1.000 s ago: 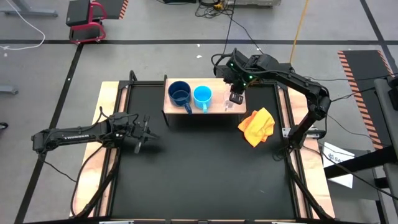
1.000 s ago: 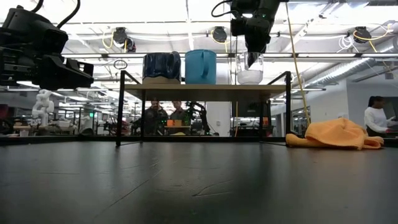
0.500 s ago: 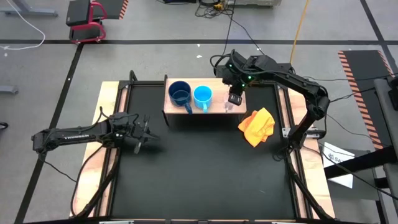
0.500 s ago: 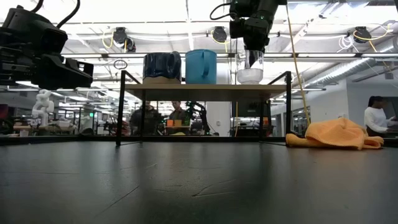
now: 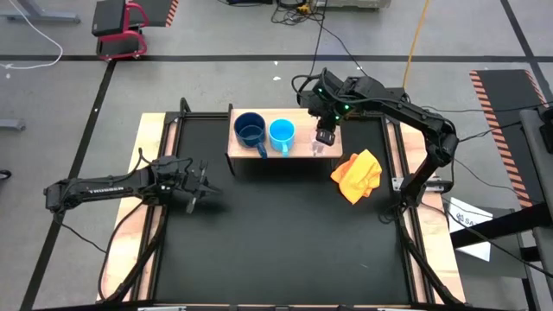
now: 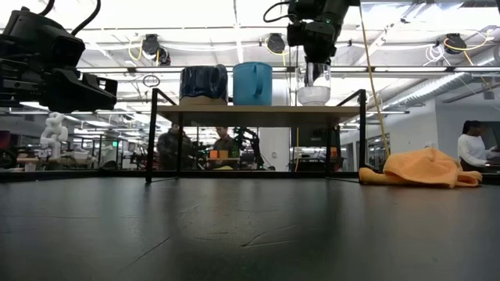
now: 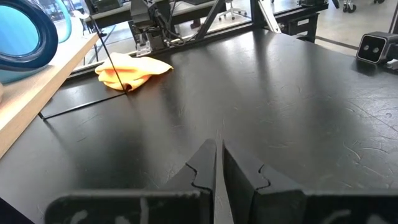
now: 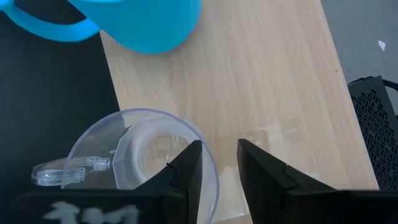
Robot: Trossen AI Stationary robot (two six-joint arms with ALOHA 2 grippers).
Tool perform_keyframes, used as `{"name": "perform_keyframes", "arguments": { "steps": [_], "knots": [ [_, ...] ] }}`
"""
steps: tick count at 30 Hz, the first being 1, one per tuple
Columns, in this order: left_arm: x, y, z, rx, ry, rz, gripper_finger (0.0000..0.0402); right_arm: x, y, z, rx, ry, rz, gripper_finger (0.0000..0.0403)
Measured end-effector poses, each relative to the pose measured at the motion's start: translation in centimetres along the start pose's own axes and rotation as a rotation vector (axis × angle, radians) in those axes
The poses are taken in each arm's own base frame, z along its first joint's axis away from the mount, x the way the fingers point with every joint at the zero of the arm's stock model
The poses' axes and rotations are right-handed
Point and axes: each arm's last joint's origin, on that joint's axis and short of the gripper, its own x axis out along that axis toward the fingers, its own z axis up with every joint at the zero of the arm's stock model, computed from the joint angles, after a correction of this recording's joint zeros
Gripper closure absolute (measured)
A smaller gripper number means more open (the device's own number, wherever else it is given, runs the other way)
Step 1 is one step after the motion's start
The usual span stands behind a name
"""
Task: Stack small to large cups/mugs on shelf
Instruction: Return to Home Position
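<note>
1. Edged up slightly since a second ago, the right claw [image 8: 219, 146] hangs released, its fingers parted astride the rim of the small clear glass cup [image 8: 143, 155].
2. That cup, the sky-blue ceramic mug [image 5: 281, 133] and the dark navy mug [image 5: 250, 129] stand in a row on the wood-topped shelf [image 5: 302, 149], upper centre of the high view.
3. The left claw [image 5: 197, 185] is clenched empty at centre left, above the black counter [image 5: 276, 242].

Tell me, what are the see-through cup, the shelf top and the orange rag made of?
Cup: probably glass, maybe clear plastic; smooth, and the wood shows through it. Shelf top: pale wood, matte, with fine grain lines. Rag: soft cloth, lying crumpled in folds.
</note>
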Motion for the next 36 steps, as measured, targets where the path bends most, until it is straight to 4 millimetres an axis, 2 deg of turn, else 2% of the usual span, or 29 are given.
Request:
{"name": "perform_keyframes", "arguments": {
  "steps": [13,25,33,36],
  "knots": [
    [0.0,0.0,0.0,0.000,0.000,0.000,0.0371,-0.4,0.1,-0.3,0.005,0.015,0.003,0.0302],
    [0.0,0.0,0.0,0.000,0.001,0.001,0.0371,-5.1,1.2,-1.6,0.008,-0.125,-0.028,0.0302],
    [0.0,0.0,0.0,0.000,0.000,0.001,0.0371,-5.5,3.0,-2.0,-0.055,-0.097,0.004,0.0304],
    [0.0,0.0,0.0,0.000,0.000,0.001,0.0371,-5.4,3.7,-1.8,-0.113,-0.100,0.013,0.0316]
  ]
}}
